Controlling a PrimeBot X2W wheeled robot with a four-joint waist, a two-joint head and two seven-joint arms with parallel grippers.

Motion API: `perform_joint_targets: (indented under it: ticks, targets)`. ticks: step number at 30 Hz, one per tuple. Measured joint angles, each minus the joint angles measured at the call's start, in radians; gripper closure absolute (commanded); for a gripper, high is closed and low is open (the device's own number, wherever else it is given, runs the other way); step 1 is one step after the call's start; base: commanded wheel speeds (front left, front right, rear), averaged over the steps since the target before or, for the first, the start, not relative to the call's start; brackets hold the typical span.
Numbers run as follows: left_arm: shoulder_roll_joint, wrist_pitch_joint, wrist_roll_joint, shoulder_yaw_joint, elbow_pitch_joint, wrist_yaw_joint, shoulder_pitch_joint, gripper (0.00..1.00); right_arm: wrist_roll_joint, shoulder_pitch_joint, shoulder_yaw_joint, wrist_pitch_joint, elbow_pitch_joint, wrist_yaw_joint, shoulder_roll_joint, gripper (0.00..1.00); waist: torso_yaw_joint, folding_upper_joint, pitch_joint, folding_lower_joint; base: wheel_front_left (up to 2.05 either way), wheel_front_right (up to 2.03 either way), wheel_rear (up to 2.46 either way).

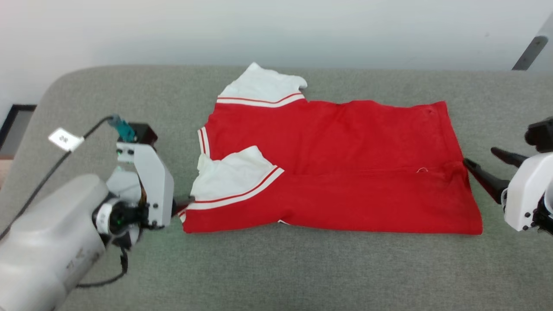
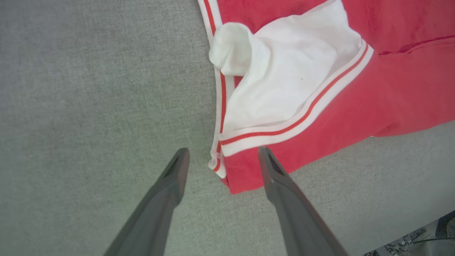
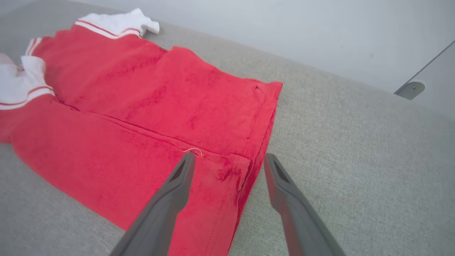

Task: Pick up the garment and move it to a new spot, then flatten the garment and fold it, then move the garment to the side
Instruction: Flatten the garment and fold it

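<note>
The red garment [image 1: 337, 172] lies flat on the grey padded surface [image 1: 276, 268], its front long side folded over the middle. One white sleeve with red-striped trim lies on top at its left end and another sticks out at the back. My left gripper [image 1: 183, 205] is at the garment's [image 2: 355, 106] front left corner. There the left gripper [image 2: 224, 153] is open, its fingers straddling the corner without pinching it. My right gripper [image 1: 479, 156] is at the right hem. It is open too, the right gripper [image 3: 230, 158] spanning the edge of the garment [image 3: 160, 106] by the fold line.
A pale wall rises behind the surface. A metal bracket [image 1: 531, 52] shows at the upper right. A dark frame [image 1: 13, 125] sits beyond the surface's left edge. A cable with a white tag [image 1: 65, 139] runs to my left wrist. Bare grey fabric [image 3: 355, 160] stretches right of the hem.
</note>
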Motion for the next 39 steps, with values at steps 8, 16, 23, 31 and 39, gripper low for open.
perform_joint_targets:
  ticks: [8,16,23,31,39]
  targets:
    - [0.029,0.024,-0.033,-0.014,-0.094,0.075,0.082,0.00,-0.108,0.134,-0.190,-0.132,-0.079,0.000,0.041,0.00,-0.038,0.0001,-0.030,0.0000,0.00,0.00,0.00]
    - [0.029,-0.011,-0.007,-0.029,-0.013,0.078,0.107,0.00,-0.267,0.312,-0.447,-0.190,-0.201,0.000,0.156,0.00,-0.093,0.0000,-0.011,0.0000,0.00,0.00,0.00]
    - [0.005,-0.016,-0.006,-0.024,0.081,0.060,0.107,0.31,-0.358,0.484,-0.610,-0.097,-0.331,0.000,0.290,0.00,-0.123,0.0000,0.020,0.0000,0.00,0.00,0.00]
    - [-0.035,-0.001,-0.021,-0.015,0.136,0.006,0.082,1.00,-0.379,0.524,-0.641,0.085,-0.401,0.000,0.340,0.00,-0.125,0.0000,0.051,0.0000,0.00,0.00,0.00]
    - [-0.084,-0.001,-0.005,-0.018,0.175,-0.021,0.037,1.00,-0.377,0.429,-0.616,0.189,-0.280,0.000,0.365,0.00,-0.091,0.0000,0.080,0.0000,0.00,0.00,0.00]
